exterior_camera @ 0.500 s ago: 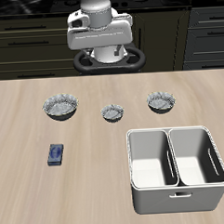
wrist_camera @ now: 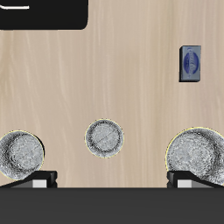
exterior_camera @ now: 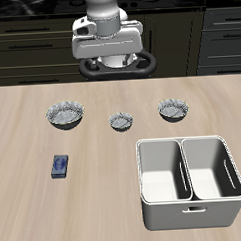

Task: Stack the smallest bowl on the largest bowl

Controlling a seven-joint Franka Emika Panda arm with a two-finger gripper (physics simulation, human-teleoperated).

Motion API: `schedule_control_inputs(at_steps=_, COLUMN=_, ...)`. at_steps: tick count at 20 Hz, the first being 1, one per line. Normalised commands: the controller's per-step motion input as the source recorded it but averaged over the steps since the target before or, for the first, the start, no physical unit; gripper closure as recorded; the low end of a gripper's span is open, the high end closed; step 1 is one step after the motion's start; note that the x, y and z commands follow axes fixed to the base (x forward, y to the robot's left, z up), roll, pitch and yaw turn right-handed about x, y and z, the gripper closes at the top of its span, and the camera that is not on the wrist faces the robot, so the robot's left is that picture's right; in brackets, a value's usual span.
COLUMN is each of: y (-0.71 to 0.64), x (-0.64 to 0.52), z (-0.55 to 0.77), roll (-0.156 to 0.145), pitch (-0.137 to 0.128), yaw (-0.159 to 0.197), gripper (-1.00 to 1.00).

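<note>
- My tool (exterior_camera: pixel 109 61) hangs high at the back of the tabletop (exterior_camera: pixel 37 212), above and behind the row of bowls; it holds nothing and touches nothing.
- In the wrist view two dark finger bases (wrist_camera: pixel 35 182) show at the frame's edge, set well apart; the fingertips themselves are out of sight, so I cannot tell how wide the jaws stand.
- The smallest bowl (exterior_camera: pixel 121 120) sits upright on the tabletop, the middle one of a row of three; I take it as the landmark. In the wrist view it (wrist_camera: pixel 105 139) shows a round grey inside with a pale rim.
- The largest bowl (exterior_camera: pixel 65 115) stands well apart from the smallest bowl, at one end of the row, upright and empty. The wrist view shows it (wrist_camera: pixel 197 155) partly cut off by the tool's body.
- The mid-sized bowl (exterior_camera: pixel 174 111) stands at the other end of the row, about as far from the smallest bowl as the largest one is.
- A white two-compartment bin (exterior_camera: pixel 191 181) lies nearer the table's front edge than the smallest bowl, on the mid-sized bowl's side; both compartments look empty.
- A small blue card-like object (exterior_camera: pixel 61 166) lies flat, nearer the front edge than the smallest bowl, on the largest bowl's side.
</note>
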Motion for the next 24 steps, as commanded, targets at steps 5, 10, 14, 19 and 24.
schedule_control_inputs(at_steps=5, y=-0.02, x=-0.02, z=-0.37, roll=-0.006, pitch=0.015, yaw=0.000, gripper=-1.00)
schedule_control_inputs(at_steps=10, y=-0.02, x=0.01, z=-0.20, roll=-0.001, pitch=0.020, yaw=-0.011, gripper=-1.00)
schedule_control_inputs(at_steps=14, y=-0.11, x=0.03, z=-0.32, roll=-0.017, pitch=0.018, yaw=0.002, gripper=-1.00)
schedule_control_inputs(at_steps=19, y=-0.08, x=0.01, z=-0.27, roll=-0.022, pitch=0.025, yaw=-0.006, gripper=-1.00)
schedule_control_inputs(at_steps=24, y=-0.01, x=0.00, z=-0.29, roll=-0.006, pitch=0.030, yaw=0.006, gripper=-1.00)
